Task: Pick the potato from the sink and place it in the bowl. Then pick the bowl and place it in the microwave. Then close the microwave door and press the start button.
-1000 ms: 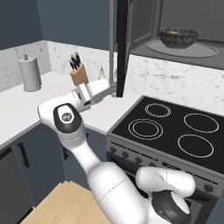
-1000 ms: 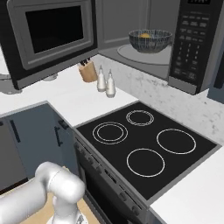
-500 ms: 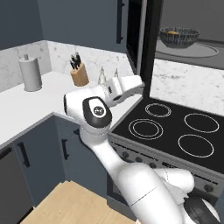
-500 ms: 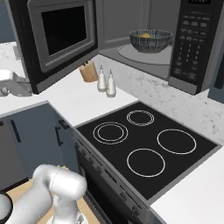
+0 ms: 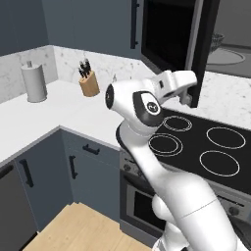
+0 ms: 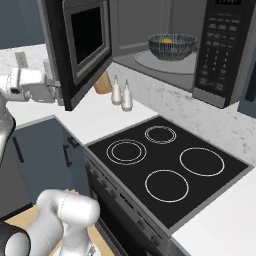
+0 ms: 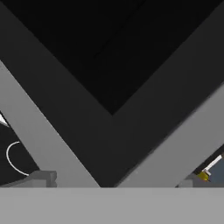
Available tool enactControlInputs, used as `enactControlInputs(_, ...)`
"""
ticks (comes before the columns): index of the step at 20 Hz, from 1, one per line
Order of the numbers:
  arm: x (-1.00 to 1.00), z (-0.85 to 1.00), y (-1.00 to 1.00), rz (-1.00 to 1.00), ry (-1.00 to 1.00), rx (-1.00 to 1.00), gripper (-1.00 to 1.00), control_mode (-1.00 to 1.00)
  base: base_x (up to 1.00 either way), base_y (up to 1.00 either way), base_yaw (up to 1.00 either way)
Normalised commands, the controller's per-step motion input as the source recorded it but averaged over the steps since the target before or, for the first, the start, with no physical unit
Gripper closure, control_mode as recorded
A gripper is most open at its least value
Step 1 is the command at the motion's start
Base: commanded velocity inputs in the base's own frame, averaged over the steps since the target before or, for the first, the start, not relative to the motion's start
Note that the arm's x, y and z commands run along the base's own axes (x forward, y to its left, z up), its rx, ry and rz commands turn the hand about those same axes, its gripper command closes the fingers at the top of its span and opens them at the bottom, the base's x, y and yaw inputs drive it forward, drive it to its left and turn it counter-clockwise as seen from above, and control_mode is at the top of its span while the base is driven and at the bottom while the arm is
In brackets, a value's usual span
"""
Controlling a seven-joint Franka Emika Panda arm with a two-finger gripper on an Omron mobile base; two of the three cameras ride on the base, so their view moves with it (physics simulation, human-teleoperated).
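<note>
Stove (image 6: 170,165) with four ring burners sits in a white counter (image 5: 44,115) under the microwave (image 6: 220,47). Inside, the bowl (image 6: 172,46) rests on the turntable with the potato (image 6: 167,40) in it. The gripper (image 6: 54,90), jaws spread and empty, presses against the half-open microwave door (image 6: 82,42). A knife block (image 5: 89,83) and paper towel roll (image 5: 33,81) stand by the marble backsplash.

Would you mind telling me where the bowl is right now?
The bowl sits on the pale turntable plate inside the open microwave, above the stove in the right base view, with the potato in it.
</note>
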Motion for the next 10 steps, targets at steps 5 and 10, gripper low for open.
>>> enactControlInputs(5, 0.81, -0.07, -0.49, 0.04, -0.01, 0.06, -1.00, -1.00, 0.00, 0.00, 0.00)
enactControlInputs(10, 0.89, -0.04, -0.41, 0.08, -0.06, 0.10, -1.00, -1.00, 0.00, 0.00, 0.00)
